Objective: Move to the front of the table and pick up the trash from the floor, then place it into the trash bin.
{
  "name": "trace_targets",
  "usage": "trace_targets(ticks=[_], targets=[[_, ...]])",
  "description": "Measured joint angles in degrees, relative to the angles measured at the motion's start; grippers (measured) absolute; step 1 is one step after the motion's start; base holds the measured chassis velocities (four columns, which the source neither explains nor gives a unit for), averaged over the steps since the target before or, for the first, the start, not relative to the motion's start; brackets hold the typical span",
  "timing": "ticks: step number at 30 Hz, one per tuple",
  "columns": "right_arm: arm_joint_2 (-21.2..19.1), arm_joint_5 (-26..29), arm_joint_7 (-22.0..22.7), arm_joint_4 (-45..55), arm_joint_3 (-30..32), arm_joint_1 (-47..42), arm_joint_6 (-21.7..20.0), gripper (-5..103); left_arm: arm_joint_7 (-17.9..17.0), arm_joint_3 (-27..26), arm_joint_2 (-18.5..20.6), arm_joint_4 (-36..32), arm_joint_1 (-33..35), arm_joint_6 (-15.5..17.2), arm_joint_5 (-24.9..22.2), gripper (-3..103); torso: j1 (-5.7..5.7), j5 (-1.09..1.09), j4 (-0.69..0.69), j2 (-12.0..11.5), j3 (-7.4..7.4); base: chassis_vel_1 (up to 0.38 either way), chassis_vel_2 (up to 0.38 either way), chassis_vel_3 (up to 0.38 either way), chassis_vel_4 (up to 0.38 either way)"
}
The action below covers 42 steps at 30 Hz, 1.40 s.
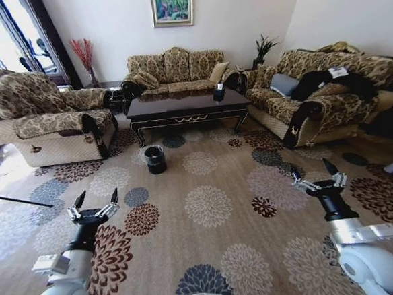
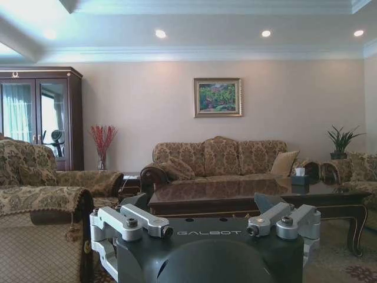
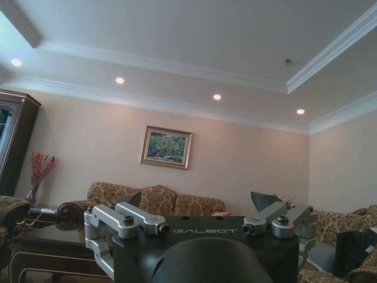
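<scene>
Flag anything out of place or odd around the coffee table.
The trash bin stands out on the open carpet, just off the table front corner. Dark clothing lies strewn over the right sofa. Nothing is spilled or damaged.

Table (image 1: 180, 106): glossy dark wood, reflective top. Trash bin (image 1: 155, 160): black, crinkled clear plastic liner. Carpet (image 1: 207, 207): matt woven pile. Sofa (image 1: 174, 69): patterned cloth.

Head camera looks down from well back across the carpet toward the table (image 1: 187, 106). Both wrist cameras sit low, facing forward (the right tilted higher, at ceiling); all three share the far sofa (image 1: 175, 69) and framed painting (image 1: 172, 5).
</scene>
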Motion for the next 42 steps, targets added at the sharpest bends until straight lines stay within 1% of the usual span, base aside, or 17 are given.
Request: trace_targets(ticks=[7,11,14,19,22,24,26,28,34,42], targets=[[0.0,0.0,0.0,0.0,0.0,0.0,0.0,100,-0.2,-0.45,-0.77,-0.09,0.13,1.06,-1.24,100,0.69,0.0,0.0,1.5,0.82,0.0,0.0,0.0,0.0],[0.0,0.0,0.0,0.0,0.0,0.0,0.0,100,-0.2,-2.81,0.33,-1.24,2.64,1.09,-2.19,100,1.23,0.0,0.0,2.77,1.54,0.0,0.0,0.0,0.0],[0.0,0.0,0.0,0.0,0.0,0.0,0.0,100,-0.19,-3.51,0.8,-1.1,3.12,0.99,-2.4,100,1.51,0.0,0.0,3.44,1.92,0.0,0.0,0.0,0.0],[0.0,0.0,0.0,0.0,0.0,0.0,0.0,100,-0.18,-2.93,0.89,-0.65,2.64,0.93,-1.99,100,2.0,0.0,0.0,4.57,2.6,0.0,0.0,0.0,0.0],[0.0,0.0,0.0,0.0,0.0,0.0,0.0,100,-0.02,-2.34,1.12,-0.18,2.09,0.62,-1.43,100,2.47,0.0,0.0,5.69,3.22,0.0,0.0,0.0,0.0],[0.0,0.0,0.0,0.0,0.0,0.0,0.0,100,-0.02,-2.24,1.11,0.02,1.91,0.57,-1.39,100,2.57,0.0,0.0,5.9,3.33,0.0,0.0,0.0,0.0],[0.0,0.0,0.0,0.0,0.0,0.0,0.0,100,0.01,-1.84,0.96,0.31,1.36,0.45,-1.4,100,2.97,0.0,-0.01,6.72,3.76,0.0,0.0,0.0,0.0],[0.0,0.0,0.0,0.0,0.0,0.0,0.0,100,0.01,-1.76,0.95,0.31,1.21,0.45,-1.49,100,3.08,0.0,0.0,6.97,3.91,0.0,0.0,0.0,0.0],[0.0,0.0,0.0,0.0,0.0,0.0,0.0,100,0.04,-1.62,1.24,-0.28,0.28,0.65,-2.41,100,3.83,0.0,0.0,8.74,4.94,0.0,0.0,0.0,0.0],[0.0,0.0,0.0,0.0,0.0,0.0,0.0,100,0.3,-1.87,1.37,-1.02,-0.22,0.69,-2.19,100,4.77,0.0,-0.01,10.87,6.11,0.0,0.0,0.0,0.0]])
